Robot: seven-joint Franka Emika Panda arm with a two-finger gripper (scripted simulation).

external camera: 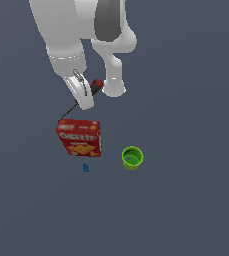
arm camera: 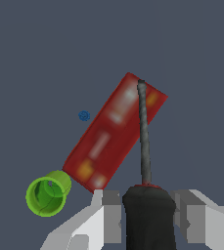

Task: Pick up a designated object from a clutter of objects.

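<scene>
- The gripper [arm camera: 147,215] is pinched on the black part of the screwdriver's [arm camera: 144,146] handle, one finger [arm camera: 108,212] pressed against each side of it in the wrist view.
- In the exterior view the gripper [external camera: 87,95] hangs off the white arm [external camera: 66,35], with the red end of the handle jutting out on one side of it and the thin dark shaft slanting down from the other.
- The screwdriver [external camera: 88,92] is lifted clear of the dark floor [external camera: 186,200] (nothing but the fingers touches it), and its shaft tip ends just above the upper corner of the cracker box [external camera: 80,137].
- The cracker box [arm camera: 114,133] stands below the gripper, upright on the floor with its printed red face toward the exterior camera; seen from the wrist, the shaft crosses over one end of the box.
- The small blue object [external camera: 85,168] sits on the floor just beyond the far edge of the box from the gripper; it is too small to identify.
- The lime-green cup [external camera: 132,158] stands upright with its open mouth up, farther from the gripper than the box and apart from the box's side.
- From the wrist view the cup [arm camera: 47,194] appears near one corner of the box, and the blue object [arm camera: 84,115] off the box's long side.
</scene>
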